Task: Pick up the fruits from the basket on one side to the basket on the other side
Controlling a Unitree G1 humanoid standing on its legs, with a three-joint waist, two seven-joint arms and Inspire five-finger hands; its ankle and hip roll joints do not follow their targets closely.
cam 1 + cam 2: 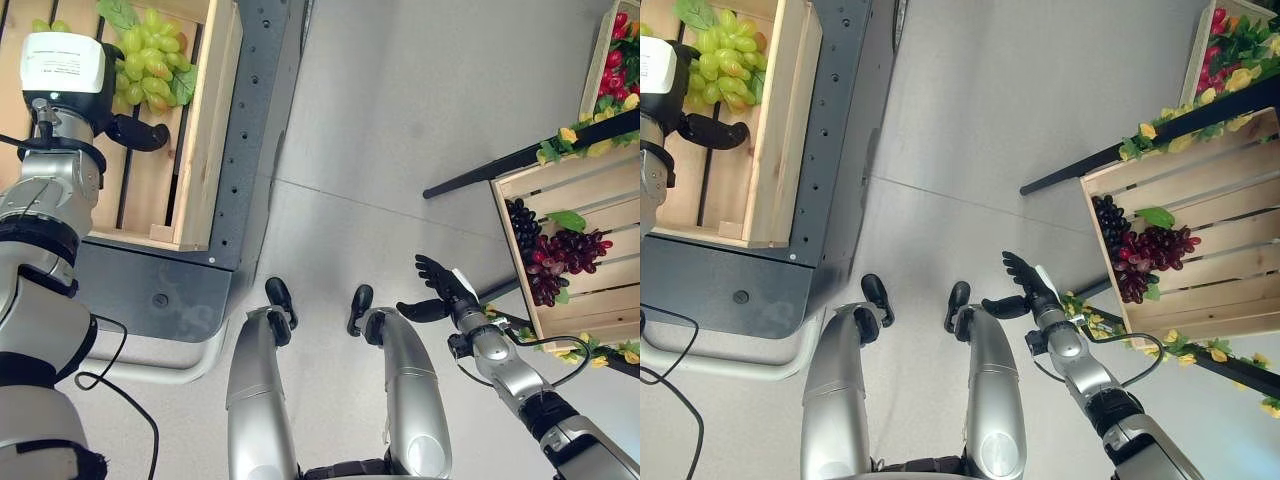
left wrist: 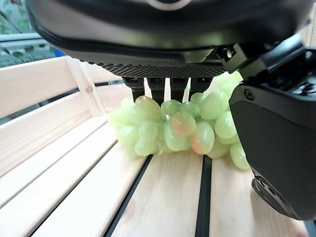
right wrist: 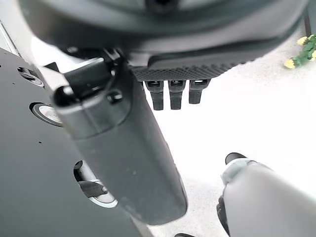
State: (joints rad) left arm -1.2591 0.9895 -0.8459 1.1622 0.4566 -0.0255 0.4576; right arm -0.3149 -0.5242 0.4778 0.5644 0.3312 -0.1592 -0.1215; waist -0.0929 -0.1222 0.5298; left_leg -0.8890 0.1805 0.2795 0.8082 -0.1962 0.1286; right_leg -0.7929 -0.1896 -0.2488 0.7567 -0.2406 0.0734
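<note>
- Nearest the robot, the right hand (image 1: 441,283) is held over the floor with fingers spread and nothing in them, short of the right-side crate (image 1: 600,262).
- Dark purple grapes (image 1: 552,253) are seen lying in that crate, not yet picked up.
- Farther off, green grapes (image 1: 150,55) rest in the left wooden crate (image 1: 205,130); the left hand (image 1: 135,130) hangs above them, fingers straight.
- Contact with the bunch cannot be judged; a far crate of red fruit (image 1: 612,62) is cut off.

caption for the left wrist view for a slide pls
Left hand, open, poised over green grapes lying on the slats of a wooden crate.
</note>
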